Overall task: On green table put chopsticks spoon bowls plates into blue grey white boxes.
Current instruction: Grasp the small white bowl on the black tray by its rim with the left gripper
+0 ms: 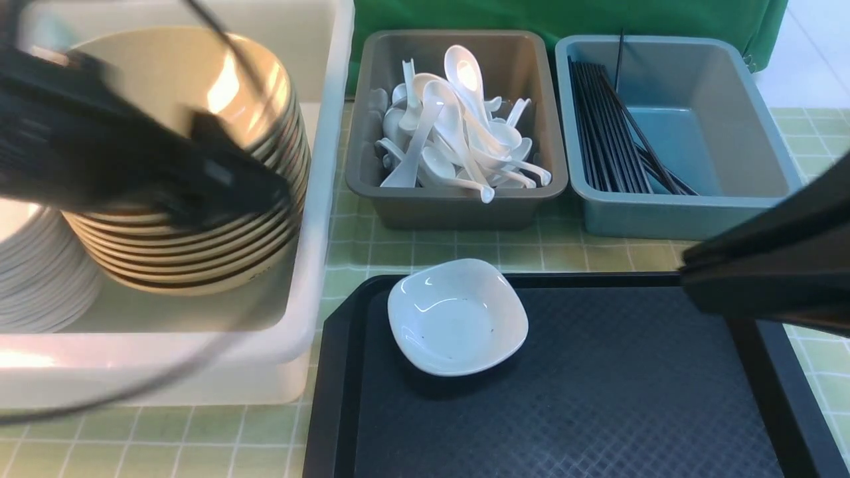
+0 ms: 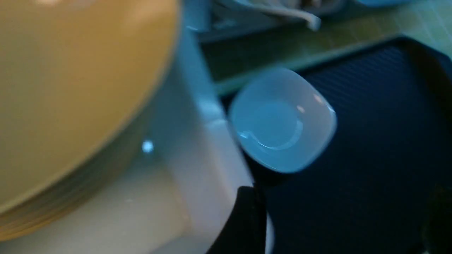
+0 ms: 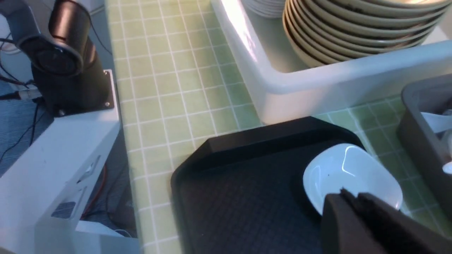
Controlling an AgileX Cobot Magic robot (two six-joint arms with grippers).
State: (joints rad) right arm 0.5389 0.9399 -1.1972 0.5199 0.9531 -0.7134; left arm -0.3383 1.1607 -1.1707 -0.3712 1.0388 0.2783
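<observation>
So the one loose plate (image 1: 457, 317) sits on the black tray (image 1: 631, 385), up near the tray's back left corner, right way up with nothing in it, and neither arm is touching it. The white box (image 1: 319, 199) is just to the left of the tray on the green table (image 1: 465, 249), and inside it there's a tall stack of tan bowls (image 1: 199, 93) leaning a bit, with a stack of white plates (image 1: 33, 265) squeezed in on its far left side. The left gripper (image 1: 252, 189) is a blurry dark shape hanging over those bowls. From its wrist camera I can see one of its fingers (image 2: 243, 218) near the white box's wall and the other way off to the side, so it's spread wide with nothing in between. The right gripper (image 1: 694, 272) comes in over the right side of the tray, tips pressed together and holding nothing, well apart from the plate in the front view. Behind the tray, the grey box (image 1: 458, 206) is piled with white spoons (image 1: 458, 133), and the blue box (image 1: 690, 212) next to it has the black chopsticks (image 1: 607, 133) lined up along its left side, with one stick propped up against the back wall.
</observation>
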